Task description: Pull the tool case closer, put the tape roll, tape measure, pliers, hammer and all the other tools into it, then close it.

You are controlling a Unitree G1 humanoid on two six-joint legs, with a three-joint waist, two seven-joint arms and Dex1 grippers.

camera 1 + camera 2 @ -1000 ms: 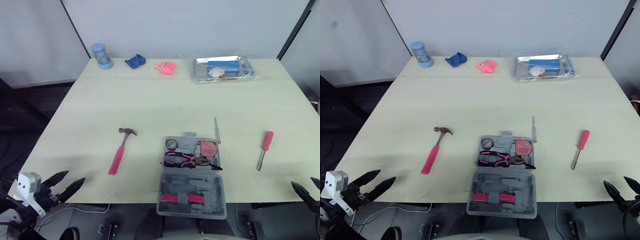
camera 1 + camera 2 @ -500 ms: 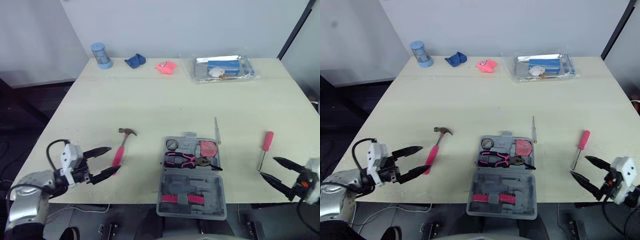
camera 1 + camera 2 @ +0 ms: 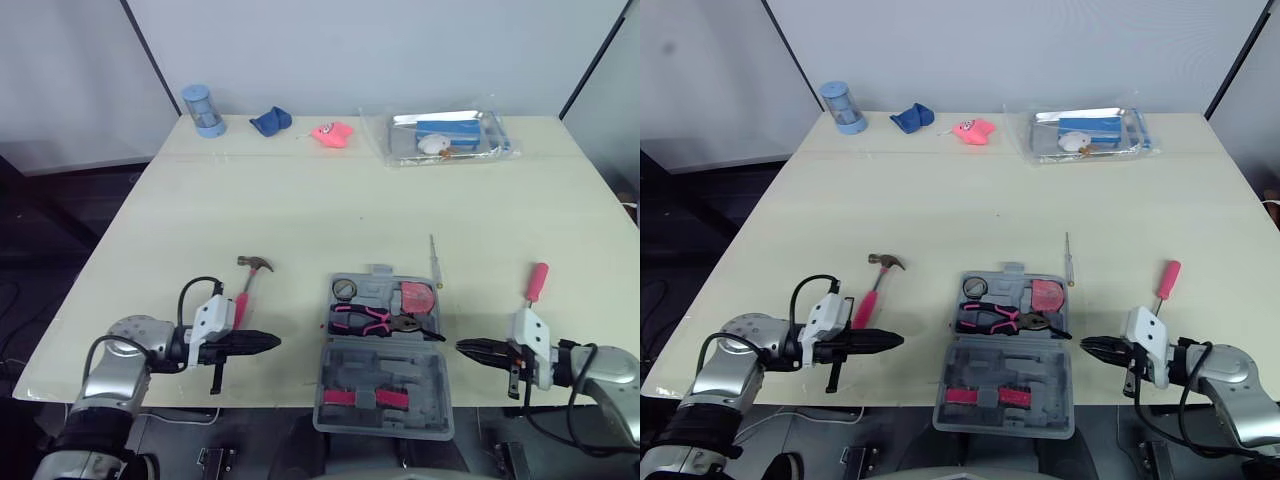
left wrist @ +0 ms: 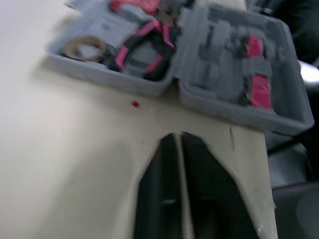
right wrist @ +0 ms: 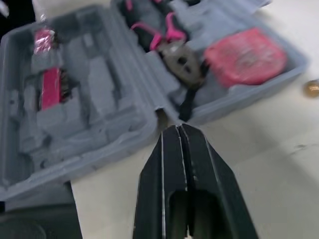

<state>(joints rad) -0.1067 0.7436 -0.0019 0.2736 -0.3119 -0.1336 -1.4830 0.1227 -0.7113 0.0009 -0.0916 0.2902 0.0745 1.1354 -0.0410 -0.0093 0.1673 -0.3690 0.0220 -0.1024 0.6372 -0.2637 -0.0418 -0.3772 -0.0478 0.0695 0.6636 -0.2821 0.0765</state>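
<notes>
Since left gripper (image 3: 268, 342) and right gripper (image 3: 467, 348) are pinched closed, flanking the tool case (image 3: 420, 375) at lower centre — lid overhanging the table (image 3: 300, 200) edge — a pull could tip it off; hammer (image 3: 240, 305), screwdriver (image 3: 534, 285) lie outside.

Open grey tool case (image 3: 382, 378) at near edge, holding pliers (image 3: 375, 320), tape roll (image 3: 344, 289), tape measure (image 3: 415, 297); hammer (image 3: 246, 284) left, screwdriver (image 3: 535, 283) right.

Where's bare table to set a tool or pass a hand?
Free: the table middle, between the plastic bag and blue canister at the far edge and the tool case. Crowded: near edge, left end effector and right end effector, both shut, flank the case, beside hammer and screwdriver.
</notes>
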